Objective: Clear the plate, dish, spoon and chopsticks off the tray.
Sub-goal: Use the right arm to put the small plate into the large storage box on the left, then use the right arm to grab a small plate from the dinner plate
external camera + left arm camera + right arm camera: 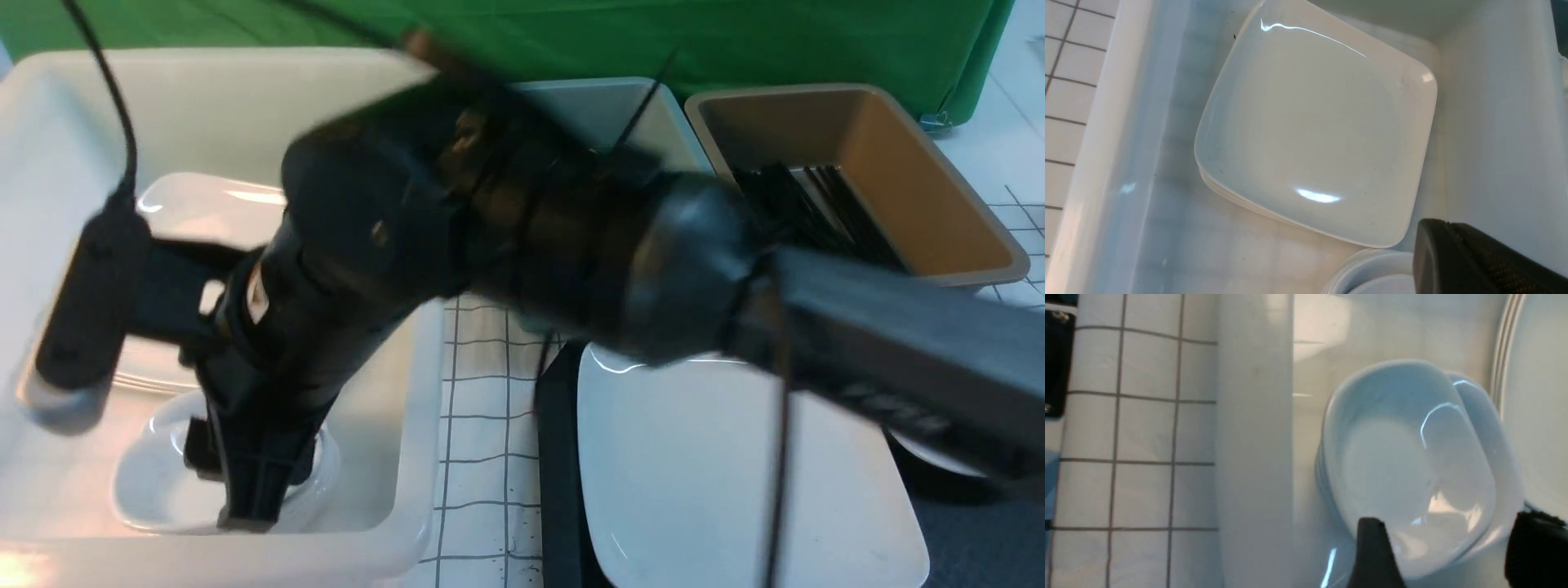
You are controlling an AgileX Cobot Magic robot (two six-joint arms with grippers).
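The large white plate [735, 474] lies on the black tray [555, 457], right of centre. My right arm reaches across into the white tub [424, 367]. Its gripper [245, 498] [1449, 526] is open, with its fingers either side of the near edge of a small white dish [1412, 457]. That dish rests slightly askew on a stack of like dishes, free of the fingers. My left gripper [1437, 228] is shut and empty over the same tub. Black chopsticks [808, 204] lie in the brown tub. The spoon is hidden.
A stack of large white plates [1314, 122] fills the far part of the white tub. A teal tub [604, 106] and the brown tub [922, 163] stand at the back. A white rim [931, 461] shows under my right arm. Grid cloth [482, 425] separates tub and tray.
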